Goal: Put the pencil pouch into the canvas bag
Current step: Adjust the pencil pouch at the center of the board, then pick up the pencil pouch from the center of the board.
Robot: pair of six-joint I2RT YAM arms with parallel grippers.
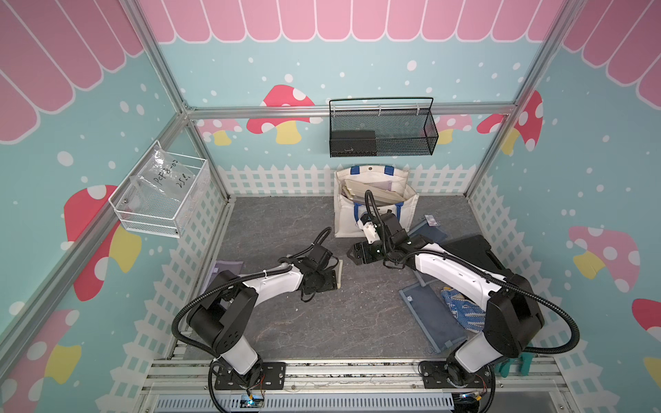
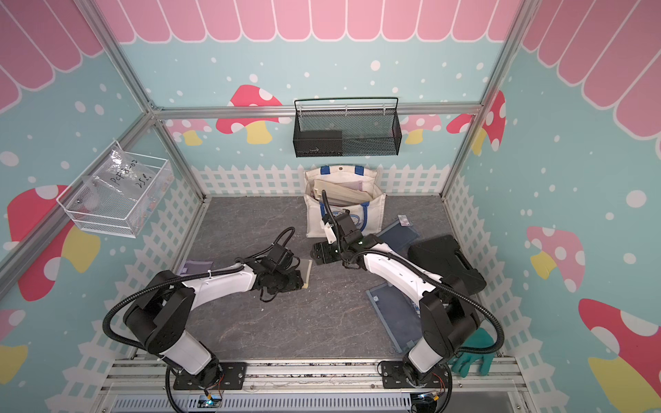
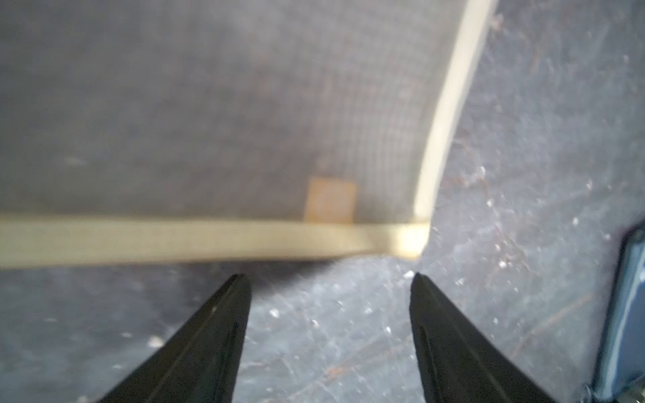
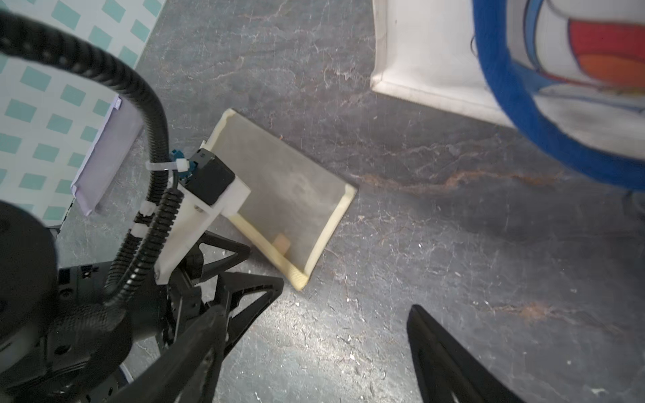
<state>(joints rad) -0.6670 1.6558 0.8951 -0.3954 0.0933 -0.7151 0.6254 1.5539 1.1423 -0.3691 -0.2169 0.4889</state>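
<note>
The pencil pouch (image 1: pixel 338 273) is a flat grey mesh pouch with a cream border. It lies on the grey table left of centre and fills much of the left wrist view (image 3: pixel 244 122). My left gripper (image 3: pixel 330 279) stands open low over the table. Its tips are just short of the pouch's cream edge, near a corner, with nothing between them. My right gripper (image 4: pixel 316 310) is open and empty, hovering between the pouch (image 4: pixel 289 188) and the canvas bag (image 1: pixel 347 221). The cream bag with blue handles stands upright at the back, with several flat items inside.
A black mesh basket (image 1: pixel 382 132) hangs on the back wall and a white wire basket (image 1: pixel 161 200) on the left wall. Blue pouches (image 1: pixel 432 314), a patterned glove (image 1: pixel 461 311) and a black case (image 1: pixel 475 250) lie at the right. A lilac pouch (image 1: pixel 229 268) lies at the left.
</note>
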